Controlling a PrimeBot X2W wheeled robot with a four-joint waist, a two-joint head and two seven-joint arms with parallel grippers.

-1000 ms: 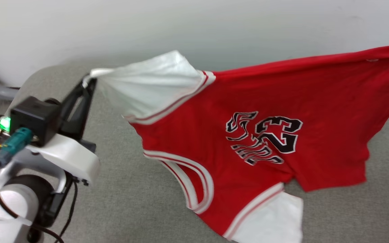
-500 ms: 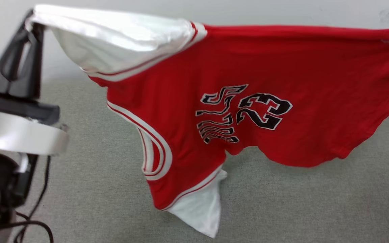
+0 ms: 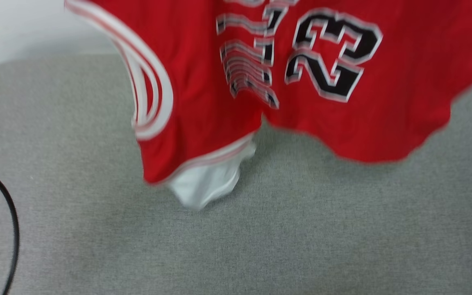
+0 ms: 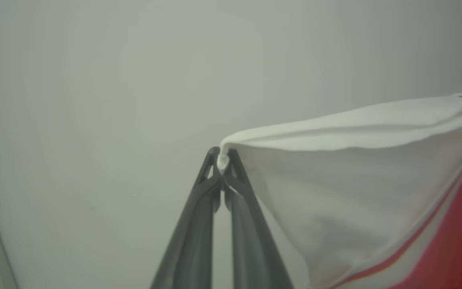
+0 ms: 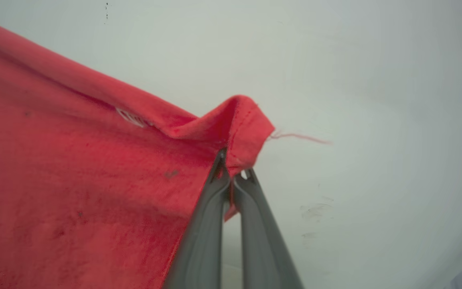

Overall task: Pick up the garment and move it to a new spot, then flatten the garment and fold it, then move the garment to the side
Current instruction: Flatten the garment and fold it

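Garment (image 3: pixel 203 82) hung in the air over the grey cloth-covered table (image 3: pixel 322 237), stretched sideways between the two claws. In the head view, the red body filled the upper part of the picture, with its black-and-white number (image 3: pixel 330 61) and rippled lettering (image 3: pixel 248 69) facing the camera, both motion-blurred. A curved band of red-white striped trim (image 3: pixel 154 94) ran down the garment's left side. The red lower edge sagged in a scalloped line clear of the table on the right. One white sleeve (image 3: pixel 207 184) dangled bunched at the lowest point, just over or touching the table; the blur did not allow contact to be judged. In the left wrist view, the left claw (image 4: pixel 223 162) had its two dark fingers pressed together, clamped on a small pinch of the other white sleeve's edge. The sleeve fanned out to the right from that pinch, toward striped trim and red cloth. In the right wrist view, the right claw (image 5: pixel 233 176) had its fingers together, clamped on a folded red corner of the garment at a stitched hem. A loose red thread (image 5: pixel 299 138) stuck out from that corner to the right. A pale wall (image 5: pixel 375 80) stood behind both claws. A black cable (image 3: pixel 12 229) looped along the left edge of the head view, above the table.
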